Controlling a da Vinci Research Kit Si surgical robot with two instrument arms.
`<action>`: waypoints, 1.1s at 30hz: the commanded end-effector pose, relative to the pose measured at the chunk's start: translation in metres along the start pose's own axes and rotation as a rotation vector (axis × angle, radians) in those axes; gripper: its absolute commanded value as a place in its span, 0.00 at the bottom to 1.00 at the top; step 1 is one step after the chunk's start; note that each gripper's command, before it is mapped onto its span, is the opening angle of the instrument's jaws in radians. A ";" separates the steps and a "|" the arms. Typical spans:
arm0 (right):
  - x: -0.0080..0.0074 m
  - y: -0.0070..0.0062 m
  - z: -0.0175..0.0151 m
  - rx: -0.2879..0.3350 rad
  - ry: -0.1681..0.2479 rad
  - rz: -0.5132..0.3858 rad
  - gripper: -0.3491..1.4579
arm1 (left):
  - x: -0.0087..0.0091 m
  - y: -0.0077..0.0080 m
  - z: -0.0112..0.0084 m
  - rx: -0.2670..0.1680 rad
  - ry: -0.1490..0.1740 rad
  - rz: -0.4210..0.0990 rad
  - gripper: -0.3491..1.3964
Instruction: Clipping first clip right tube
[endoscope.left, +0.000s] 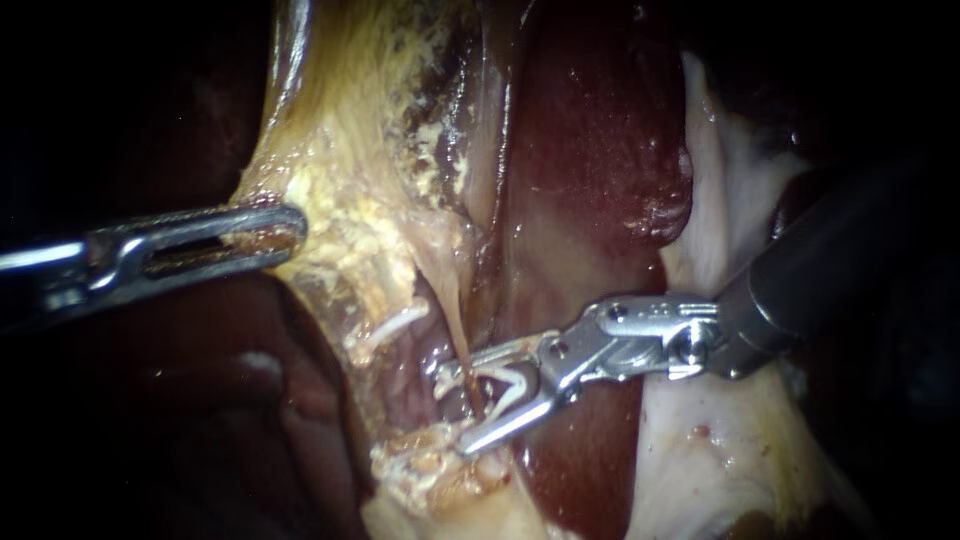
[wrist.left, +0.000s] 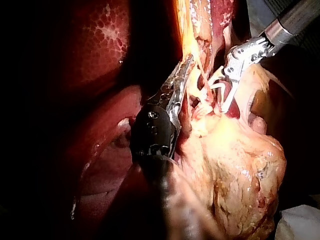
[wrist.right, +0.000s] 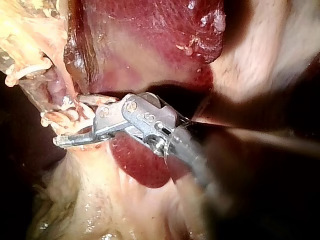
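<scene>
At 6 o'clock in the endoscope view, right instrument (endoscope.left: 456, 410): claw spread, holding an open white clip (endoscope.left: 508, 385) astride the right tube (endoscope.left: 458, 338). Left instrument (endoscope.left: 293, 231), at 9 o'clock: claw clamped on yellow fatty tissue (endoscope.left: 340, 220). Liver (endoscope.left: 590, 150) behind.

Pale tissue (endoscope.left: 350, 225) on dark liver (endoscope.left: 590, 150)

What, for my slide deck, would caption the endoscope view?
Right instrument holds a clip astride the tube; left instrument grips pale tissue.
</scene>
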 end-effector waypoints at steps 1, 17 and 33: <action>0.0002 -0.0001 0.0002 0.009 0.001 0.001 0.46 | 0.0001 0.0001 0.0001 0.002 0.000 0.001 0.00; -0.0004 0.0002 0.0019 0.052 -0.014 0.007 0.28 | 0.0002 0.0003 0.0004 0.001 -0.001 0.001 0.00; 0.0001 0.0003 -0.0001 0.014 -0.011 0.014 0.00 | 0.0002 0.0003 0.0004 0.001 -0.001 0.002 0.00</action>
